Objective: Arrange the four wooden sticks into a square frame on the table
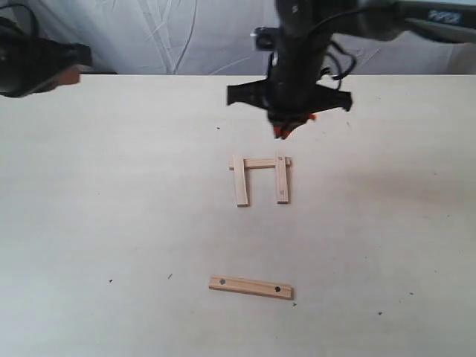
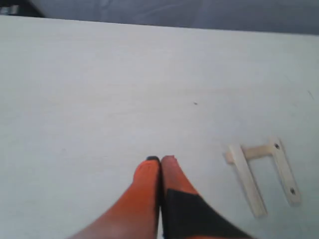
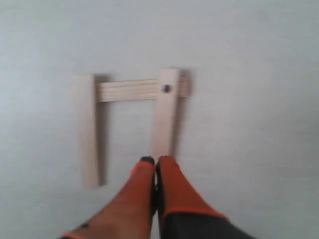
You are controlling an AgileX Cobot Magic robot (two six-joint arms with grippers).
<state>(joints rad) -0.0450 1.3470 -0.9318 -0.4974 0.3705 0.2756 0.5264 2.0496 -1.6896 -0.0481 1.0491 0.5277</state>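
Three of the wooden sticks form a three-sided, open frame on the table (image 1: pixel 111 186): a plain stick (image 1: pixel 240 181) on the left, a cross stick (image 1: pixel 260 163) at the far side, and a holed stick (image 1: pixel 282 178) on the right. The fourth stick (image 1: pixel 251 287), with a hole near each end, lies alone nearer the front edge. My right gripper (image 1: pixel 286 130) hovers just behind the frame, shut and holding nothing; its wrist view shows the tips (image 3: pixel 155 160) over the end of the holed stick (image 3: pixel 166 114). The left gripper (image 2: pixel 160 160) is shut and empty, far from the frame (image 2: pixel 246 179).
The left arm (image 1: pixel 33 63) sits at the far left back edge of the table. A white cloth backdrop (image 1: pixel 171 33) hangs behind the table. A few tiny dark specks (image 1: pixel 111 280) dot the surface.
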